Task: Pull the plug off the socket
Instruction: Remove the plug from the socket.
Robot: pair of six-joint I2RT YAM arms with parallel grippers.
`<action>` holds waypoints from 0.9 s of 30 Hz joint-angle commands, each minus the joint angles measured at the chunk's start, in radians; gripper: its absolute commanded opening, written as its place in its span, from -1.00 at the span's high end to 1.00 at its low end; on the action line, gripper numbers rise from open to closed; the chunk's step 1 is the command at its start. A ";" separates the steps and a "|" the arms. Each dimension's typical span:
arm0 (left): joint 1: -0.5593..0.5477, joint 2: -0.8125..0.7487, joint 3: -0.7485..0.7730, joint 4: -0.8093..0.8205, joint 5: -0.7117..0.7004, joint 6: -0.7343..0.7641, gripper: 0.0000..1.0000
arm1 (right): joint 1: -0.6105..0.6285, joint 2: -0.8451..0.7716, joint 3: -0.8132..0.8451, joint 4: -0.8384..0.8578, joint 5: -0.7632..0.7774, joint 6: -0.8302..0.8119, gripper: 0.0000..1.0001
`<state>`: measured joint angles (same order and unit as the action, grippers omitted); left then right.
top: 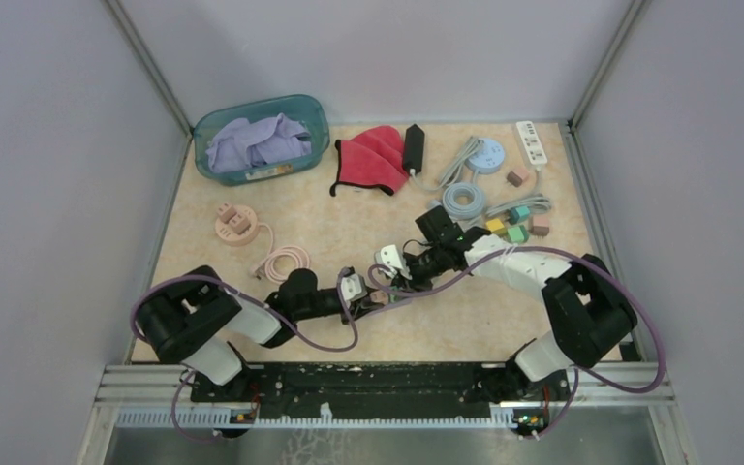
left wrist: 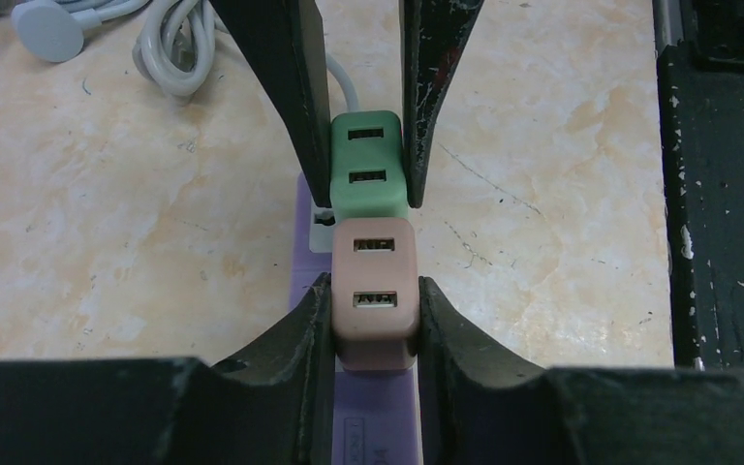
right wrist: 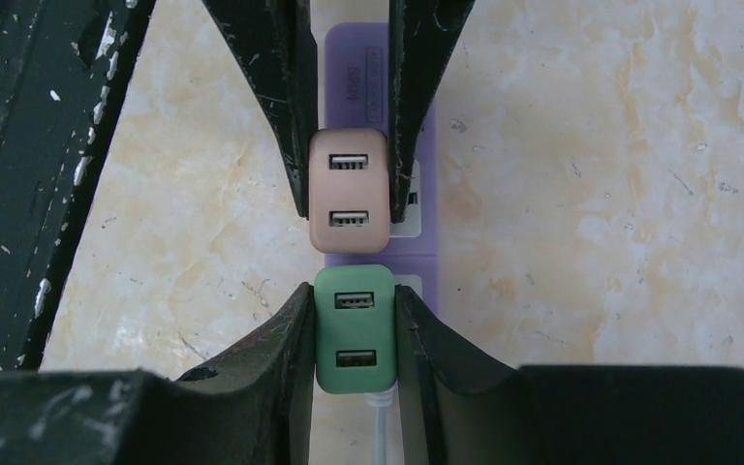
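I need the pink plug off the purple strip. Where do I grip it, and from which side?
Grip the pink plug on its two long flat sides, coming in nearly level from the end away from the green plug. It stands upright on the purple strip, and the green plug sits close against one end, so that end is blocked. The left gripper pinches those sides; the right gripper holds the green plug.

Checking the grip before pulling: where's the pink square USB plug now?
In the left wrist view's centre, the pink square USB plug sits on the purple power strip, clamped by the left gripper, beside the green USB plug.
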<state>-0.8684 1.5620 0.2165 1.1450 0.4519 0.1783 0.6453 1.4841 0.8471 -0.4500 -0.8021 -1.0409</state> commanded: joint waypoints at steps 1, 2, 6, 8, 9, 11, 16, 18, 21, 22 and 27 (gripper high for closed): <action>-0.044 0.036 0.013 -0.042 -0.026 0.051 0.99 | 0.014 -0.030 -0.023 0.101 -0.048 0.086 1.00; -0.043 0.048 0.011 -0.049 -0.028 0.055 0.99 | 0.014 -0.026 -0.028 0.123 -0.061 0.121 1.00; -0.044 0.086 -0.023 -0.003 -0.024 0.039 0.99 | 0.016 -0.022 -0.041 0.207 -0.053 0.208 1.00; -0.043 0.103 -0.035 0.021 -0.025 0.020 0.99 | 0.014 -0.024 -0.033 0.210 -0.015 0.214 1.00; -0.042 0.115 -0.039 0.032 -0.030 0.008 0.99 | 0.004 -0.024 -0.027 0.196 -0.004 0.201 1.00; -0.040 0.130 -0.052 0.050 -0.038 -0.011 0.99 | -0.039 -0.024 -0.018 0.144 -0.028 0.144 1.00; -0.035 0.157 -0.081 0.115 -0.050 -0.046 0.99 | -0.096 -0.051 -0.061 -0.031 -0.055 -0.152 1.00; -0.032 0.162 -0.079 0.123 -0.051 -0.053 0.99 | -0.091 -0.068 -0.074 -0.064 -0.070 -0.215 1.00; -0.031 0.167 -0.069 0.120 -0.046 -0.056 0.99 | -0.073 -0.088 -0.082 -0.083 -0.109 -0.251 1.00; -0.031 0.169 -0.065 0.119 -0.045 -0.057 0.99 | -0.059 -0.093 -0.085 -0.077 -0.120 -0.241 1.00; -0.032 0.174 -0.053 0.119 -0.042 -0.055 0.99 | 0.013 -0.091 -0.087 0.064 -0.120 -0.036 1.00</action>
<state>-0.8970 1.6962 0.1764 1.3891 0.4034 0.1452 0.6041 1.4212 0.7719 -0.4500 -0.8787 -1.1942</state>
